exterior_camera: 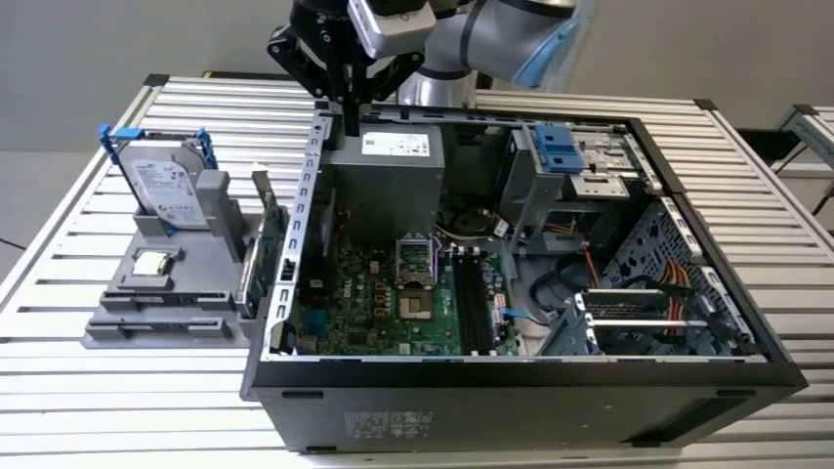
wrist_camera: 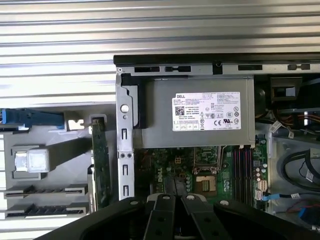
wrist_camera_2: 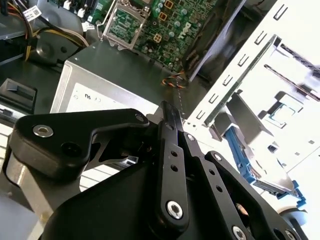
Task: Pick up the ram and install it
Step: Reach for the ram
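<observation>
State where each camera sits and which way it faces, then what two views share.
Exterior view: off the arm, above the open computer case, looking down into it; the arm and gripper show at its far side.
First wrist view: on the arm, looking straight down on the power supply; the gripper shows.
Second wrist view: on the arm, looking obliquely past the gripper at the motherboard.
Shared: all three show the gripper and power supply.
</observation>
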Robot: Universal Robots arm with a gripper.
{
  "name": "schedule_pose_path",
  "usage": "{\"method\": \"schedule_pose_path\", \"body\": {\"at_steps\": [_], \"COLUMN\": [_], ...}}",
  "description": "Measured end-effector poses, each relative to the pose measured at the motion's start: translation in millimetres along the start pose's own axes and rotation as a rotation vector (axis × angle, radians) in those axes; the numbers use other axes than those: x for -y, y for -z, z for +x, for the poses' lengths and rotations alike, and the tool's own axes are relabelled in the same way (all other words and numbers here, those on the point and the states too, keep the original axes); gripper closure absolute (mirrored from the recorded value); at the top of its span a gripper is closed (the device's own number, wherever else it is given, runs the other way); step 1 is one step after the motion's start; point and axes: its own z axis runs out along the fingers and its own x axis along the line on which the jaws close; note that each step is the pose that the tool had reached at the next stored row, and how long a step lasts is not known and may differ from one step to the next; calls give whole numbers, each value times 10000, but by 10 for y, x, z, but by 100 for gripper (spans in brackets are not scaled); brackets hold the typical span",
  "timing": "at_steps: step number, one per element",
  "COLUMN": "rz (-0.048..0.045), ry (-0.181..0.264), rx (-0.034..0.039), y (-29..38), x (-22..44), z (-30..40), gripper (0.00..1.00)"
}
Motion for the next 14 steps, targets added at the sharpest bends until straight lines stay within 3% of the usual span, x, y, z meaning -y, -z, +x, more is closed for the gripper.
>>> {"method": "schedule_pose_path", "body": {"at_steps": [14], "rz": [2], "ry": [30], "rx": [-63], "y": [3], "x": [8], "z": [148], "gripper": [100]}}
